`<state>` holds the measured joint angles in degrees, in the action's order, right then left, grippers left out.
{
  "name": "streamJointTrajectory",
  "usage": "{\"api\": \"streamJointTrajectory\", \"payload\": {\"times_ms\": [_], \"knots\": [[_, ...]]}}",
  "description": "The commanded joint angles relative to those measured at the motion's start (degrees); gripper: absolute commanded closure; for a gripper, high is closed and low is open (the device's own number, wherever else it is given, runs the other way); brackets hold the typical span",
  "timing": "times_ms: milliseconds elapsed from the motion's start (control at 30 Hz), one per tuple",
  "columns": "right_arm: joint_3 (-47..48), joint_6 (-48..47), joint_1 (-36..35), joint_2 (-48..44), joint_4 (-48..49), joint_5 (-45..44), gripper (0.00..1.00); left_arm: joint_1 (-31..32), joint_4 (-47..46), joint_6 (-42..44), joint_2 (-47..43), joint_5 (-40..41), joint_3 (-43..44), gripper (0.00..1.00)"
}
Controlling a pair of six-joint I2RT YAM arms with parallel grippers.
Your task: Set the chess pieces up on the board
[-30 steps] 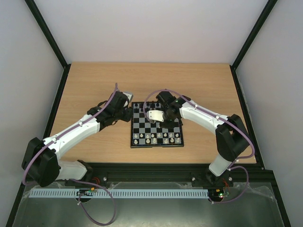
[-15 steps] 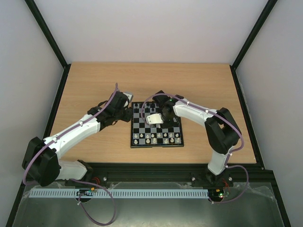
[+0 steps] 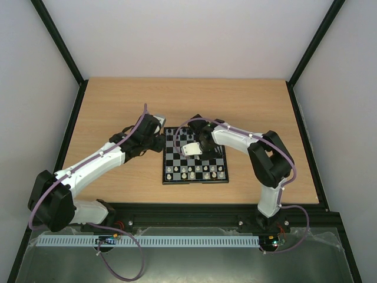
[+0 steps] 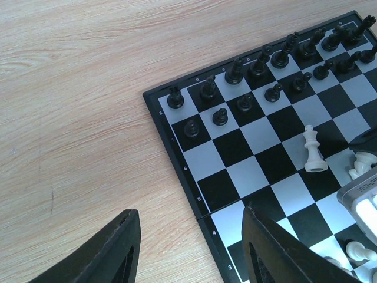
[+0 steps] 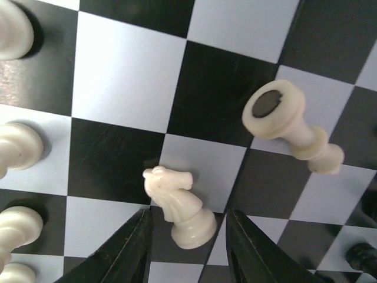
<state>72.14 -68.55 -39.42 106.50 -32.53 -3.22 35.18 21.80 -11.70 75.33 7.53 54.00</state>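
Observation:
The board (image 3: 194,160) lies mid-table, with black chess pieces (image 4: 235,73) in two rows along its far side and white ones (image 3: 194,172) along the near side. My right gripper (image 5: 187,213) is low over the board and open. Its fingers straddle a white knight (image 5: 177,203) lying flat, with a small gap on each side. Just beyond it a white king (image 5: 288,121) lies on its side mid-board. My left gripper (image 4: 189,211) hangs open and empty over the board's left edge (image 4: 194,194).
White pawns (image 5: 17,147) stand close on the left of my right gripper. Bare wooden table (image 3: 118,106) surrounds the board. Black frame posts (image 3: 59,41) run along the sides, and both arm bases sit at the near edge.
My right arm has swung inward, bringing its gripper a little left over the board, and its jaws have narrowed slightly around the knight. The left arm has not moved.

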Motion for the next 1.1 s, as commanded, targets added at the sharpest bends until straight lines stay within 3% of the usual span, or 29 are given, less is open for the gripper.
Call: {"api": "streamJointTrajectory", "payload": {"times_ms": [0,467,867,1067], "knots": [[2.18,0.15,-0.19,2.19,-6.17,-0.06,0.63,0.03,0.67,0.6,0.0,0.13,0.33,0.51],[1.77,4.71,-0.15,1.76,-8.54,-0.47,0.74,-0.05,0.6,0.63,-0.01,-0.58,0.38,0.51],[0.44,10.43,-0.22,2.56,-6.53,0.92,0.76,-0.04,0.65,0.54,0.17,-0.89,0.4,0.51],[-0.43,11.29,-0.22,1.32,-6.75,2.46,0.84,-0.02,0.61,0.6,0.17,-0.86,0.41,0.51]]}}
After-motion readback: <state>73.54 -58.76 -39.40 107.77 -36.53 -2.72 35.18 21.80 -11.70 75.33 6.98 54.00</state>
